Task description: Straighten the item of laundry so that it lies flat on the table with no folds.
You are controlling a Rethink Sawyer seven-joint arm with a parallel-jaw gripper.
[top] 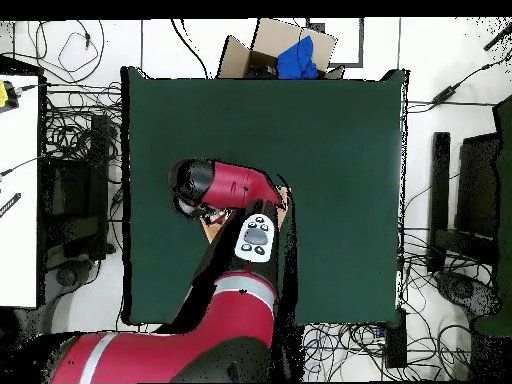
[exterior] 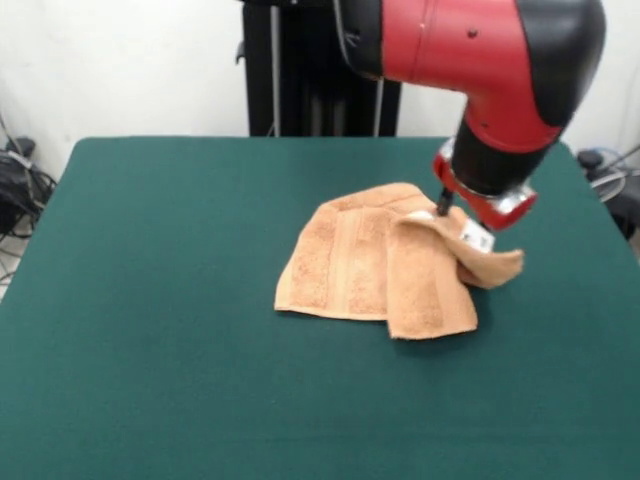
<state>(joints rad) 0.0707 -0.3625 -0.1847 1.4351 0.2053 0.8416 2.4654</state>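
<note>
So I'm down on the peach-orange terry towel (exterior: 375, 265), which is sitting a bit right of centre on the big dark green felt-covered table (exterior: 150, 300), doubled over on itself with one flap draped across the front and a corner kicked out to the right. My gripper (exterior: 443, 207) is right at the upper right edge of the fold, next to the little white tag (exterior: 477, 237), and that bit of cloth is pulled up toward it, but honestly my fingers are tucked behind my own red and black wrist and I can't tell whether they're apart or together, or whether I've got a pinch on it. From overhead my arm covers nearly all of the towel, only a sliver of orange (top: 283, 197) pokes out beside it. The trick here I think is to have hold of only the top layer, lift just enough to clear the one below, then drag it outward away from the fold line and low over the felt. Go too high or too fast and the whole thing will probably slide along instead of opening up.
</note>
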